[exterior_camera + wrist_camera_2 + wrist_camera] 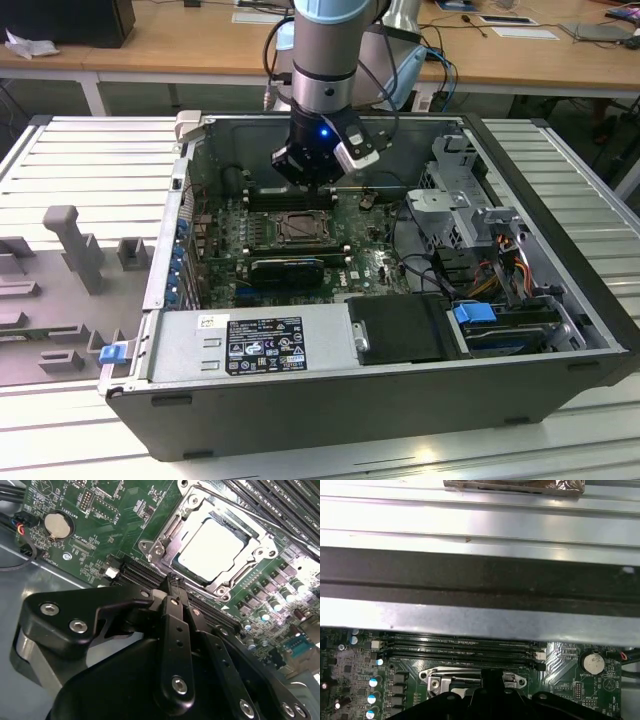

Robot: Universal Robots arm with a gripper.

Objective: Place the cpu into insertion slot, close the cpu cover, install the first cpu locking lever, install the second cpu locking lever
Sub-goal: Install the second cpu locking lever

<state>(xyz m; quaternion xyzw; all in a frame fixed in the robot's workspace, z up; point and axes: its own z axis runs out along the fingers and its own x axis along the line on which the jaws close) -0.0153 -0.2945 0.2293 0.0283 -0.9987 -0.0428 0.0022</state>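
Observation:
The pale square cpu lies flat in the insertion slot on the green board. The grey metal cpu cover lies down as a frame around the chip. A thin metal lever runs along one side of the frame; I cannot tell whether it is latched. My gripper is shut with nothing visible between its black fingers. Its tip hovers at the frame's edge nearest the memory slots. In the exterior view the gripper hangs just above the slot. In the first wrist view the gripper stands over the cover.
The board sits inside an open computer case lying on a slatted table. Long black memory slots run beside the socket, with the case wall behind them. A coin battery, drive cages and cables are nearby.

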